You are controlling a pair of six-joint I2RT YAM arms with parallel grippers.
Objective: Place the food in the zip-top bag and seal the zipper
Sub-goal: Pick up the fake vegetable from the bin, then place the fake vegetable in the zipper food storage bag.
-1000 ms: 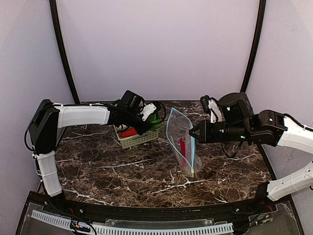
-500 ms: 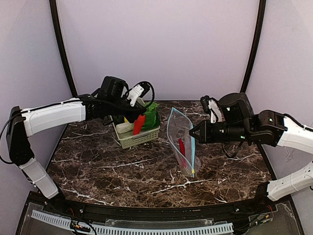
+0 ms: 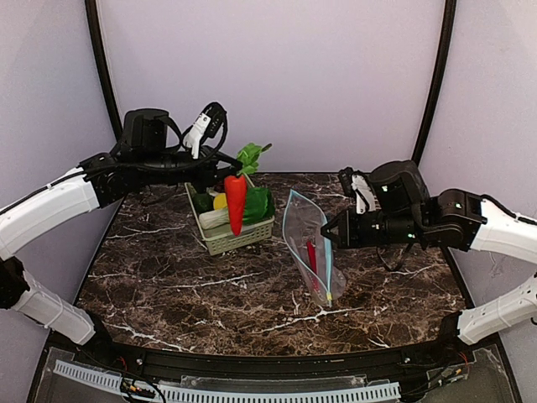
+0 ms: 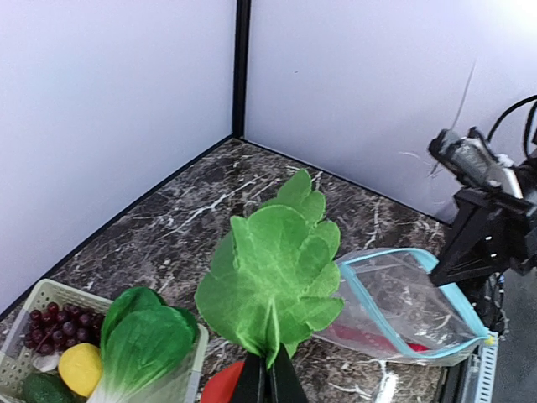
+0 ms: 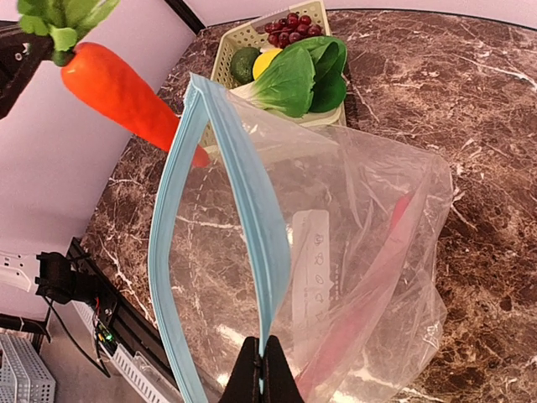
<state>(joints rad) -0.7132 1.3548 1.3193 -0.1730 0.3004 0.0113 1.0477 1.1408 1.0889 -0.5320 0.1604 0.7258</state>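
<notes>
My left gripper is shut on the green leafy top of a red-orange carrot-like toy, which hangs above the basket's right end. The gripper also shows in the left wrist view. My right gripper is shut on the light blue zipper strip and holds the clear zip-top bag upright with its mouth open. A red chilli lies inside the bag. The yellowish slider is at the strip's near end. Bok choy, lemon, grapes and a dark green piece lie in the basket.
The pale green slotted basket stands at the back centre-left of the dark marble table. Pale walls and two black corner posts close the back and sides. A black rail with cables runs along the near edge.
My left gripper has lifted the carrot-like toy out of the basket and raised it, with the arm drawing back to the left. The right gripper and bag shifted slightly left.
</notes>
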